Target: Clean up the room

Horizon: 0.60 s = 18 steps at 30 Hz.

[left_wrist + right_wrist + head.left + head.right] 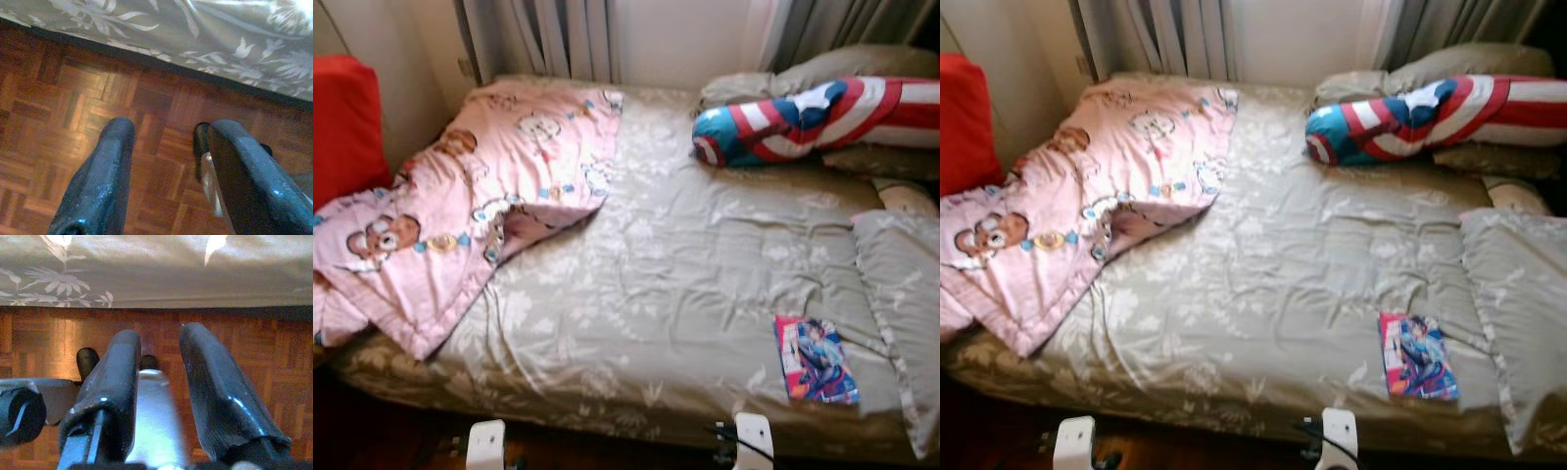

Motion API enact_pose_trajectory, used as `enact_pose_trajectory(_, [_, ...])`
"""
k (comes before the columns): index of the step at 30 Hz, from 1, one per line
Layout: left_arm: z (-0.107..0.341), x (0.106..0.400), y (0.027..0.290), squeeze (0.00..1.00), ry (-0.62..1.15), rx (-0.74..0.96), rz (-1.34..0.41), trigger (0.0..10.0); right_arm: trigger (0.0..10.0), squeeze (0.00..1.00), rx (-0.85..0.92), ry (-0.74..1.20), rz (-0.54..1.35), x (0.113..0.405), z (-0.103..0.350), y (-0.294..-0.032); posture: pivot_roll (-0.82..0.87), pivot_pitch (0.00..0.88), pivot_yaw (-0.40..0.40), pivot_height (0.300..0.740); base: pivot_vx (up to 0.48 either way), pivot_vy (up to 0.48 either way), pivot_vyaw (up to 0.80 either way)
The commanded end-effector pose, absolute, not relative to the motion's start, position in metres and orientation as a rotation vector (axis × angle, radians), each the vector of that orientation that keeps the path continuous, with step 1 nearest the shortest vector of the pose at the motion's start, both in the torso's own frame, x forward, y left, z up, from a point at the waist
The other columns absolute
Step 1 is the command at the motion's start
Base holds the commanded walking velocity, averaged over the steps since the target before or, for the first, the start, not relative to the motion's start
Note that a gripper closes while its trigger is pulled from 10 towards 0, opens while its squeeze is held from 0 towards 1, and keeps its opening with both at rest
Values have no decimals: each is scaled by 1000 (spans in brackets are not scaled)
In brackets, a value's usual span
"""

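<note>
A bed with a grey floral cover [666,255] stands before me. A pink cartoon-bear blanket [460,206] lies rumpled over its left side. A colourful comic book [816,360] rests near the front right edge. A long red, white and blue shield-pattern pillow [803,117] lies at the head. My left gripper [166,142] hangs open over the wooden floor by the bed's edge. My right gripper [159,350] is open too, pointing down at the floor with nothing between its fingers.
A red cushion [342,122] stands at the far left. Grey pillows [901,294] lie along the right side, and curtains [548,39] hang behind the bed. Parquet floor [73,98] runs under the bed's front edge.
</note>
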<state>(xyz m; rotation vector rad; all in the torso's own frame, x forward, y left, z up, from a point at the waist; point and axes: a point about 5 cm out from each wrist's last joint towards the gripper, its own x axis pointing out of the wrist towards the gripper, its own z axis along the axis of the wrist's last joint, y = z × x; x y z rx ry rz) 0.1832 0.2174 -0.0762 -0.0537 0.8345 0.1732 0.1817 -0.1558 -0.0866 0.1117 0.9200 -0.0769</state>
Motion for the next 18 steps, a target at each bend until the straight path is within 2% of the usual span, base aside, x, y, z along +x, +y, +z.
enact_pose_trajectory(1, [-82,174,215,0,875,-60,175,10000,10000,0,112,938,-92,175,-89,-160,38,115,-6,740,0,274,0])
enact_pose_trajectory(18, [-82,174,214,0,874,-60,177,10000,10000,0,113,933,-87,176,-89,-160,40,117,-7,740,0,271,0])
